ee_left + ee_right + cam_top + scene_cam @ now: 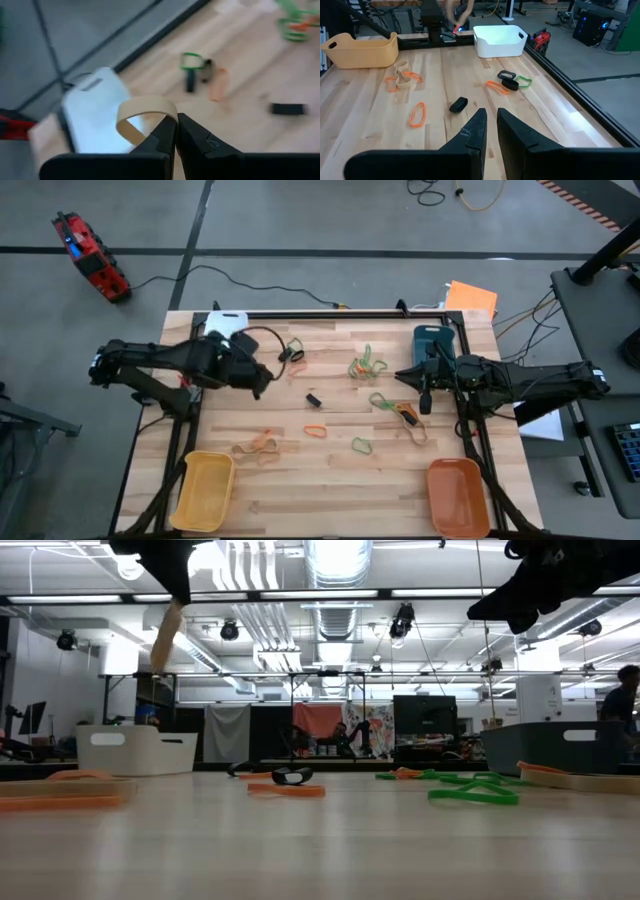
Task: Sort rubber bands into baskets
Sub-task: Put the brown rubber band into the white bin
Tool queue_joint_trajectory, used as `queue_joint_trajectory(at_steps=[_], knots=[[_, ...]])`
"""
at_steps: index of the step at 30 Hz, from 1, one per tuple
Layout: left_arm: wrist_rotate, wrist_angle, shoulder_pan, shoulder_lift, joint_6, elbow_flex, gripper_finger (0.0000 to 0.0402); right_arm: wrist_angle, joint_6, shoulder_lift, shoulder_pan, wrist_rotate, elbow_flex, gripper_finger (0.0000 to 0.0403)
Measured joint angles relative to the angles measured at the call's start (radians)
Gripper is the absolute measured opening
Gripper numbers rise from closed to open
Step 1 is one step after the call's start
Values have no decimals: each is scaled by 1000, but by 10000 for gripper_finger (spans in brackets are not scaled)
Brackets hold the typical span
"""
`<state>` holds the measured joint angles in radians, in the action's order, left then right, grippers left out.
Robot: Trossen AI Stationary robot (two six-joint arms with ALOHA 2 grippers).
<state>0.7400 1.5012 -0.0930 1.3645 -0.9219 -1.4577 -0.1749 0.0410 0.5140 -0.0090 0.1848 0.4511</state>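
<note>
- Carrying a tan band (145, 111), the left hand (176, 131) has its fingers clamped together on the loop, up in the air just beside the white basket (226, 325) at the counter's far left corner.
- Doing this well, I judge, means bringing the dangling loop fully over the basket's opening before letting go; it hangs to one side of the fingers and could catch on the rim.
- Right hand (424, 402) hovers high near the teal basket (433, 342), fingers nearly together, nothing between them.
- Loose bands lie mid-counter: a green cluster (366, 365), an orange one (315, 430), tan ones (258, 446) and a black piece (313, 398).
- Yellow basket (204, 490) and orange basket (458, 496) sit at the near corners, well apart from the drop.
- Nothing visibly blocks the way to the white basket; a black cable (262, 333) loops just beside it.
</note>
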Motion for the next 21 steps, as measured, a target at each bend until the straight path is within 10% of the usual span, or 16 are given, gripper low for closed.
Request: queue_joint_trajectory(at_steps=[21], knots=[[-77,15,565,-10,469,20,0,0,-15,0,0,0,0,36]])
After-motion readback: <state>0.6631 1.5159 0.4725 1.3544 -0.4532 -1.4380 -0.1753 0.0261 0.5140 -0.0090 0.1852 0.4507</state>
